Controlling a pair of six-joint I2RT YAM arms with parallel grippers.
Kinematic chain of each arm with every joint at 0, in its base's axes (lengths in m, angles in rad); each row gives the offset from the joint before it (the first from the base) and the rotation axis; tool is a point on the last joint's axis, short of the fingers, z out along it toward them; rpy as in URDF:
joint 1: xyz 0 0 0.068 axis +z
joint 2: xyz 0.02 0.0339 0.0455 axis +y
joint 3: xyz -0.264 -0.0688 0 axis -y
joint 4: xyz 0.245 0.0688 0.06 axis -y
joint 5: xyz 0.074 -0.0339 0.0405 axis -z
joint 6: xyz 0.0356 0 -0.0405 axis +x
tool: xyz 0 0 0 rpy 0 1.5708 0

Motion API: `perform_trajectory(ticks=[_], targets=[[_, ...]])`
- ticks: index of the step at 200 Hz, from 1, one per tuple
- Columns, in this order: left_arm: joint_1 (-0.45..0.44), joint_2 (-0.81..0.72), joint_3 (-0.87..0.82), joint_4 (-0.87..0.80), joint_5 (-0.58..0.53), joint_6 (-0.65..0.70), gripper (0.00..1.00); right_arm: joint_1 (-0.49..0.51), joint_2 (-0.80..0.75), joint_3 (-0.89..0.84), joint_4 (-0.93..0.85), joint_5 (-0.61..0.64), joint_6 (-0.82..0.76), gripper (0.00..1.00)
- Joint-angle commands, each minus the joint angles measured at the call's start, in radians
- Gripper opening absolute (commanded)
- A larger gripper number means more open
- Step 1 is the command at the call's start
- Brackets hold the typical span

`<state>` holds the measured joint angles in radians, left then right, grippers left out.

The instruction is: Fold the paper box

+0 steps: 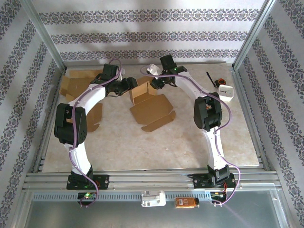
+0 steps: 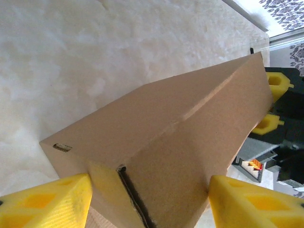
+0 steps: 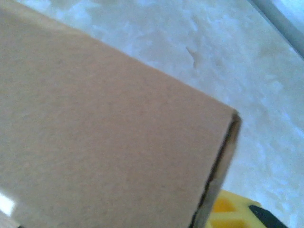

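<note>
Bracketing the cardboard box [image 2: 166, 133], left gripper [image 2: 149, 204] and right gripper [image 2: 272, 104], clenched or loose I cannot tell, could let its folded walls spring open.

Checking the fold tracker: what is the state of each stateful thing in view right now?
paper box: partly folded, several walls raised, big flap lying flat and open.
left gripper: jaws wide, straddling a raised wall; contact unclear.
right gripper: fingers apart at the wall's far end; grip unclear.
cardboard blanks: flat, unfolded, at the far left.
</note>
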<state>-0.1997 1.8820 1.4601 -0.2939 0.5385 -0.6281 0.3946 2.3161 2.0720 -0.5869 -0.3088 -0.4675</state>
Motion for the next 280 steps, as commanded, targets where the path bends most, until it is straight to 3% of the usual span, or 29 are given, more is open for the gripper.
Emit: perform_trajectory(ticks=[1,57,95,127,146,166,198,256,280], targets=[[0.008,-0.069,-0.033,0.079,0.039,-0.061,0.71,0.033,-0.011,-0.043,0.009,0.043,0.064,0.24],[0.027,-0.243,-0.123,0.108,-0.007,-0.127,0.78,0.044,-0.158,-0.175,0.054,0.009,0.097,0.0],[0.025,-0.427,-0.25,0.028,-0.062,-0.167,0.79,0.072,-0.31,-0.283,-0.048,-0.018,0.111,0.0],[0.013,-0.568,-0.387,-0.034,-0.132,-0.187,0.79,0.106,-0.352,-0.405,-0.021,0.136,0.188,0.0],[0.003,-0.624,-0.471,0.003,-0.117,-0.246,0.79,0.124,-0.37,-0.465,0.043,0.207,0.224,0.0],[-0.016,-0.627,-0.51,0.066,-0.071,-0.297,0.79,0.141,-0.4,-0.542,0.151,0.248,0.285,0.0],[-0.074,-0.602,-0.52,0.103,-0.11,-0.308,0.81,0.169,-0.426,-0.623,0.269,0.339,0.359,0.0],[-0.097,-0.449,-0.529,0.263,-0.074,-0.348,0.82,0.206,-0.469,-0.732,0.415,0.342,0.404,0.02],[-0.105,-0.392,-0.526,0.271,-0.082,-0.343,0.68,0.21,-0.479,-0.767,0.465,0.324,0.416,0.1]])
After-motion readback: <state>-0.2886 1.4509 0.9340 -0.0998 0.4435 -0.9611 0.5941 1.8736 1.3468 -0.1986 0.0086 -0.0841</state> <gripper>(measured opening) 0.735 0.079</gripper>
